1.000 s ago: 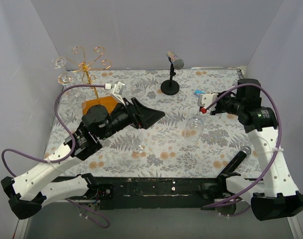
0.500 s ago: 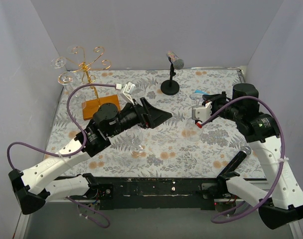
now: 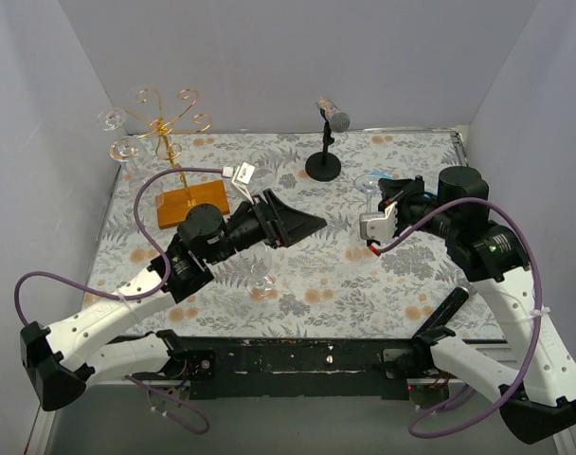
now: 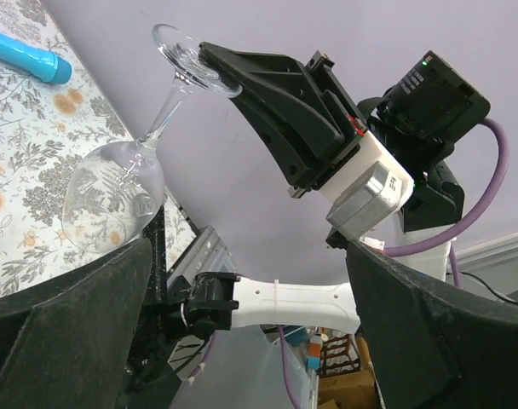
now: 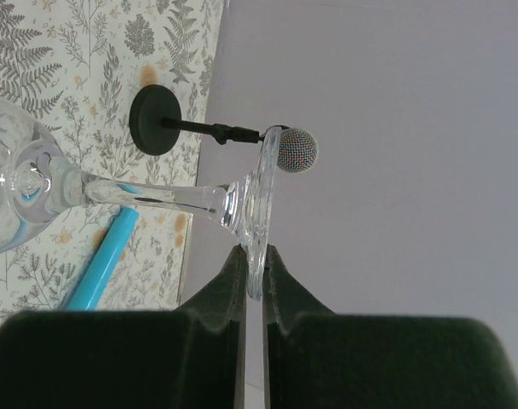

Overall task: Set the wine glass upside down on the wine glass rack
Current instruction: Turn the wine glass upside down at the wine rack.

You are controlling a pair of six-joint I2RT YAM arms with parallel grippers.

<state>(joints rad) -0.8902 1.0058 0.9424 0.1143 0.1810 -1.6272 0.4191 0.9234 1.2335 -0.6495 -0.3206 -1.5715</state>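
Wine glass location: wine glass (image 4: 114,200) is held over the centre right of the table, well apart from the wine glass rack (image 3: 186,204) at the far left.
Glass axis: the stem runs tilted, bowl toward the tablecloth (image 3: 316,275) and foot away from it. In the right wrist view the long axis lies crosswise, bowl left and foot right.
Right gripper: right gripper (image 5: 252,260) pinches the rim of the foot edge-on between its black fingers, nearly closed.
Left gripper: left gripper (image 3: 305,224) has its jaws spread wide, holds nothing and faces the glass.
In the way: the left arm and its spread fingers lie between glass and rack.
Rack: thin gold wire with curled spiral arms on a flat orange-brown wooden base. Two clear glasses (image 3: 127,149) sit in its left arms.
Nearby: microphone (image 3: 333,118) on a black round-based stand stands behind the glass. A blue cylinder (image 4: 25,53) lies on the cloth near it. Another clear glass (image 3: 261,278) is on the cloth under the left arm.
Surfaces: the glass is clear and smooth. The cloth is printed with grey ferns and orange flowers.
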